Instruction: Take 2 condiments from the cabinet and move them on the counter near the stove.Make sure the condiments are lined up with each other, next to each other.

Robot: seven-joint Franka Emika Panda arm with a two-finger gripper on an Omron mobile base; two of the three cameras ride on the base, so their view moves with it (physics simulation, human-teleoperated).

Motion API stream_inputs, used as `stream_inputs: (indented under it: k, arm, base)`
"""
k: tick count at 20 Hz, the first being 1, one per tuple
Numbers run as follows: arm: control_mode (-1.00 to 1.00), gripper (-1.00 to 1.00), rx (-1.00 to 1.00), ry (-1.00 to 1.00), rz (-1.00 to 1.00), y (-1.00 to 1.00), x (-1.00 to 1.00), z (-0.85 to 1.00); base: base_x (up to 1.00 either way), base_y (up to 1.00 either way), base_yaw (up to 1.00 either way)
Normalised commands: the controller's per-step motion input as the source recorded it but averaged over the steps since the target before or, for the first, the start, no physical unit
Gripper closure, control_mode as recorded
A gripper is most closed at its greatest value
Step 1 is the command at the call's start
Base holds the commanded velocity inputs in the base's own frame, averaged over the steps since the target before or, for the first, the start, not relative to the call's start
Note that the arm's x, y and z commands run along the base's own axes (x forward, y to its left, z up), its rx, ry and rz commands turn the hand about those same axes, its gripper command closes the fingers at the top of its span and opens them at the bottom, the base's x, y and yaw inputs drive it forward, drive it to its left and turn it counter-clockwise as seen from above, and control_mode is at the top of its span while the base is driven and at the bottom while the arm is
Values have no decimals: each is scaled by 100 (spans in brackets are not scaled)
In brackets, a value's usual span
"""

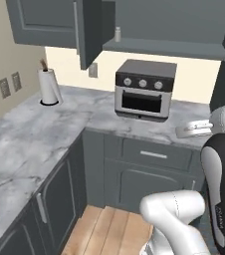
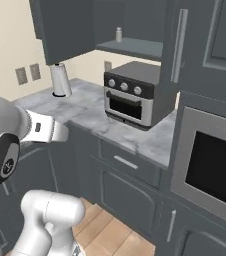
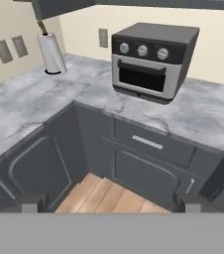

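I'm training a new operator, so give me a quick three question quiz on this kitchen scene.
1. True or false: the cabinet door is shut.
2. What stands on the cabinet shelf? A: a small container. B: a kettle. C: a plate.
3. Fill in: the claw is ___, holding nothing.
Key: 1 false; 2 A; 3 open.

Steel toaster oven (image 1: 145, 89) by the wall, paper-towel roll (image 1: 49, 85) well apart in the corner.
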Motion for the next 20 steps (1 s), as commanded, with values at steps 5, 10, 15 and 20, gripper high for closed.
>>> stream_inputs:
  k: [5,10,15,20]
  arm:
    - [100,-100,0,0,0,0,0,0]
    - [100,-100,0,0,0,0,0,0]
    - [100,-100,0,0,0,0,0,0]
    - [100,-100,0,0,0,0,0,0]
  base:
    - [75,7,0]
    - [65,2,-1]
    - [62,0,-4]
    - [50,9,-1]
